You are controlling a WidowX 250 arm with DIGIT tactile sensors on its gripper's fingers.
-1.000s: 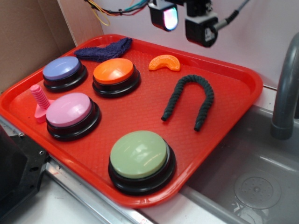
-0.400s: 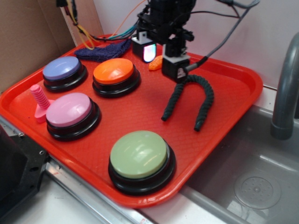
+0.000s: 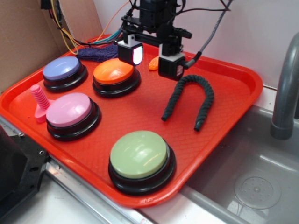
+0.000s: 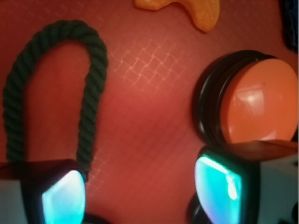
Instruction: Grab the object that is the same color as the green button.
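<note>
A dark green twisted rope piece (image 3: 189, 99) lies bent in an upside-down U on the red tray (image 3: 233, 79); in the wrist view the rope (image 4: 88, 107) fills the left side. The pale green dome button (image 3: 139, 154) sits at the tray's near edge. My gripper (image 3: 150, 59) hovers low and open between the orange button (image 3: 114, 71) and the rope's curved top, with bare tray between its glowing pads (image 4: 216, 189). One finger stands just left of the rope's bend, apart from it. Nothing is held.
Purple button (image 3: 62, 68) and pink button (image 3: 69, 109) sit at the left, with a pink screw-shaped peg (image 3: 38, 100) beside them. An orange slice (image 4: 187, 9) and dark blue cloth (image 3: 96, 52) lie at the back. A grey sink and pipe (image 3: 285, 88) are on the right.
The gripper came down from above the tray's back edge and shifted left, now low between the orange button and the rope. The rope has not moved.
</note>
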